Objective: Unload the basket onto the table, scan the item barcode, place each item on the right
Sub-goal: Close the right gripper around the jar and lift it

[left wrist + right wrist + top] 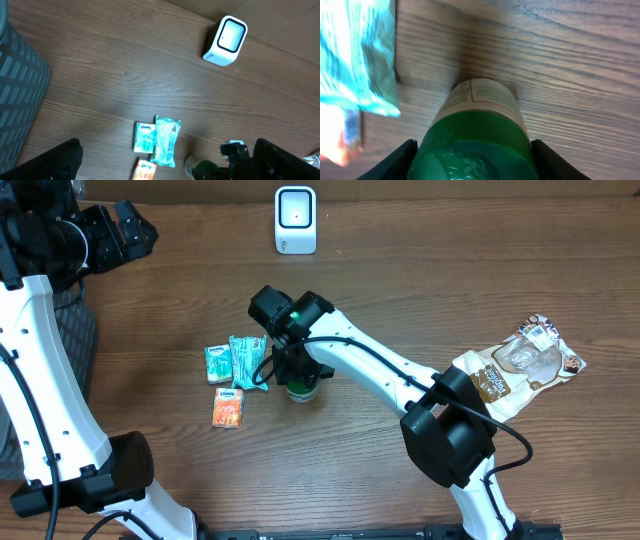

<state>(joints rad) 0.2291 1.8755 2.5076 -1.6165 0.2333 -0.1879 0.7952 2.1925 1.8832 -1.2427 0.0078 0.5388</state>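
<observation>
A small bottle with a green cap and a pale label stands upright on the wooden table, right of the packets. My right gripper comes down over it from above. Its two black fingers press against either side of the green cap. The white barcode scanner stands at the back of the table, also seen from the left wrist as the scanner. My left gripper hovers high at the far left, open and empty.
Two teal packets and an orange packet lie just left of the bottle. A crinkled snack bag lies at the right. A grey basket stands at the left edge.
</observation>
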